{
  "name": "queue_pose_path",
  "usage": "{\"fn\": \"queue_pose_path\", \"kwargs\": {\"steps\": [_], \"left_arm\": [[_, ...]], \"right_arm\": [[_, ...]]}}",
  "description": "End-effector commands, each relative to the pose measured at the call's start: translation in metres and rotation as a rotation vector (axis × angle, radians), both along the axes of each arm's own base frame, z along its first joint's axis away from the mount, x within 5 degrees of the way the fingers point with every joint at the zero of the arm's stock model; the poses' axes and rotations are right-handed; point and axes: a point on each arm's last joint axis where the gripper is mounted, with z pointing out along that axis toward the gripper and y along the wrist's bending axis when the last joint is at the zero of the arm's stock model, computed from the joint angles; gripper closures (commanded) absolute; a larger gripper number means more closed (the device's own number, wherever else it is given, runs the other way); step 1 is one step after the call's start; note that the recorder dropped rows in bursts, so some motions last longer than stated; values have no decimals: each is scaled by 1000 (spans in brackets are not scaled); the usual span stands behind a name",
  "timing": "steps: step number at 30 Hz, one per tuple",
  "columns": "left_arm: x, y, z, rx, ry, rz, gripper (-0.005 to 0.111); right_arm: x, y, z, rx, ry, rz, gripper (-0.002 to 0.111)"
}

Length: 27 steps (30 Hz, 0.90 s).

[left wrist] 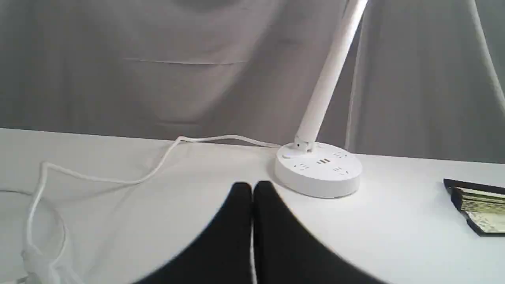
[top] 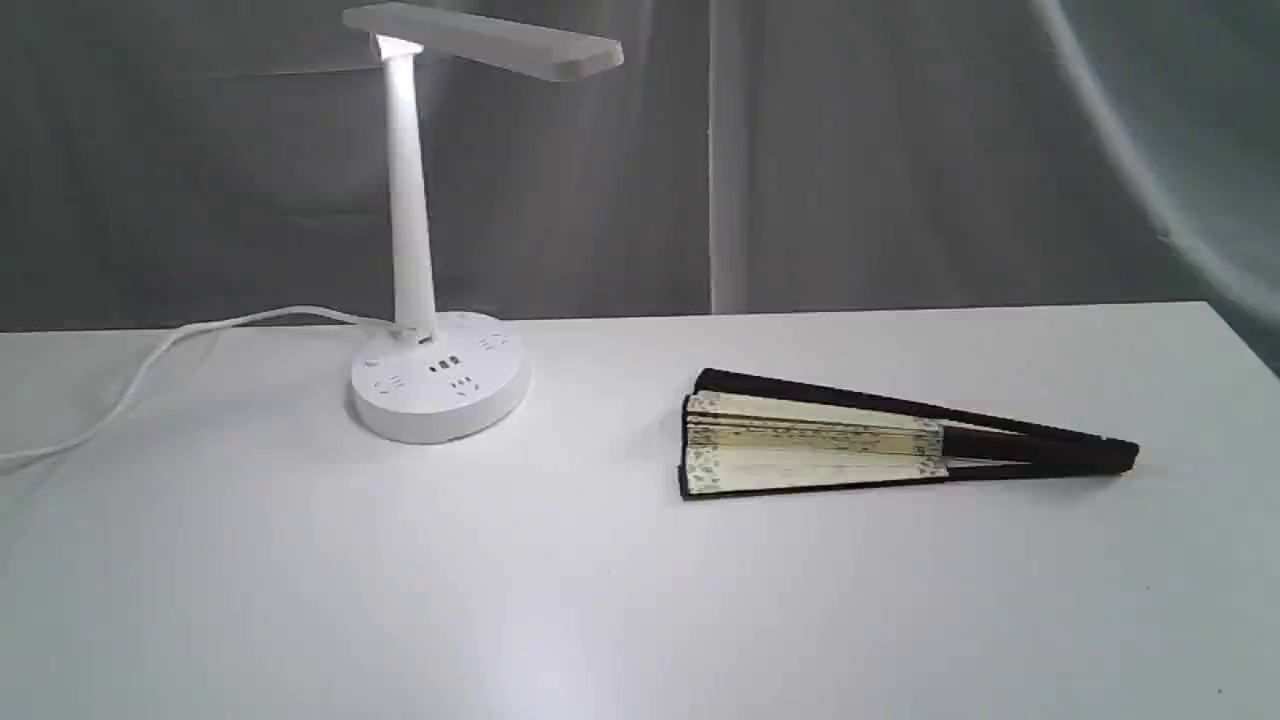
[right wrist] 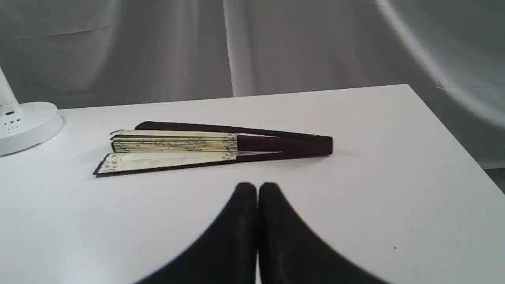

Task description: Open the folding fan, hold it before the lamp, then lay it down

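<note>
The folding fan [top: 860, 445] lies almost closed on the white table [top: 300, 580], right of centre, its cream pleats toward the lamp and its dark maroon ribs pointing right. It also shows in the right wrist view as the fan [right wrist: 197, 148], and only its pleated end [left wrist: 479, 205] shows in the left wrist view. The white lamp [top: 415, 250] stands lit at the back left, on a round base [left wrist: 318, 173]. My left gripper [left wrist: 252, 187] is shut and empty, short of the lamp base. My right gripper [right wrist: 257, 188] is shut and empty, short of the fan's ribs. Neither arm appears in the exterior view.
A white cord [top: 150, 370] runs left from the lamp base and loops across the table [left wrist: 43, 185]. Grey curtain hangs behind the table. The table's right edge [right wrist: 453, 130] lies close beyond the fan's rib end.
</note>
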Motion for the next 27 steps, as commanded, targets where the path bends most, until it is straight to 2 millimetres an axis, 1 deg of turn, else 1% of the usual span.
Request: {"fn": "queue_pose_path", "kwargs": {"steps": [1, 12, 15, 19, 24, 27], "left_arm": [[0, 0, -1, -9, -1, 2, 107], [0, 0, -1, -13, -1, 2, 107], [0, 0, -1, -33, -1, 1, 107], [0, 0, 0, -83, 4, 4, 107], [-6, 0, 32, -84, -88, 1, 107], [-12, 1, 47, -84, -61, 7, 107]], "right_arm": [[0, 0, 1, -6, -18, 2, 108], [1, 0, 5, -2, -71, -1, 108], [1, 0, 12, 14, -141, -4, 108], [1, -1, 20, -25, -228, -8, 108], [1, -1, 19, -25, -217, -8, 108], [-1, -1, 29, -25, -240, -8, 108]]}}
